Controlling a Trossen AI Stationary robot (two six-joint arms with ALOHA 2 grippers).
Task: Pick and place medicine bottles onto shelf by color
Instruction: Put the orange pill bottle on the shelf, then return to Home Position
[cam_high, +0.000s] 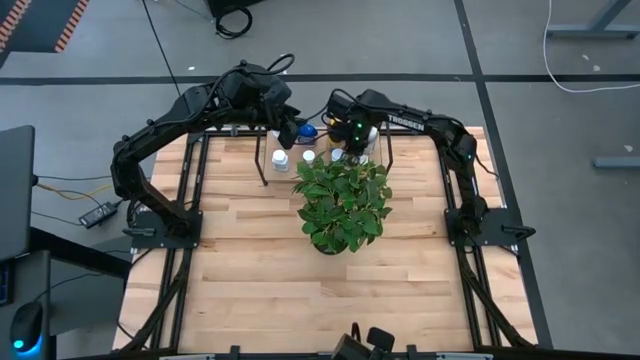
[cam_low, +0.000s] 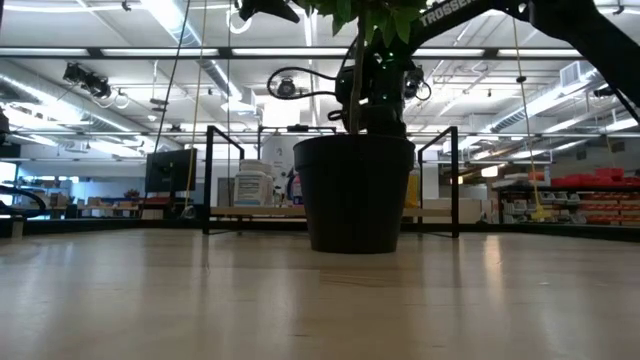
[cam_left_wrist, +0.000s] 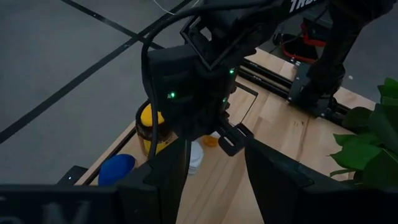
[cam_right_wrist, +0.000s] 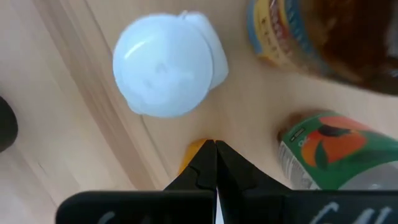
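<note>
Several medicine bottles stand at the table's far middle by the black wire shelf. A white-capped one, an amber one with a yellow cap, a blue one and one with a green and orange label show. Two white bottles stand near the plant. My right gripper is shut and points down among the bottles, toward a small orange thing. My left gripper is open and empty, held above the blue bottle and facing my right gripper. My right gripper's shut fingertips come from above toward the small orange thing on the wood. I cannot tell how close they are or whether they touch it.
A leafy potted plant in a dark pot stands just in front of the bottles and hides part of them. The shelf's posts rise beside the bottles. The table's black frame rails run along both sides.
</note>
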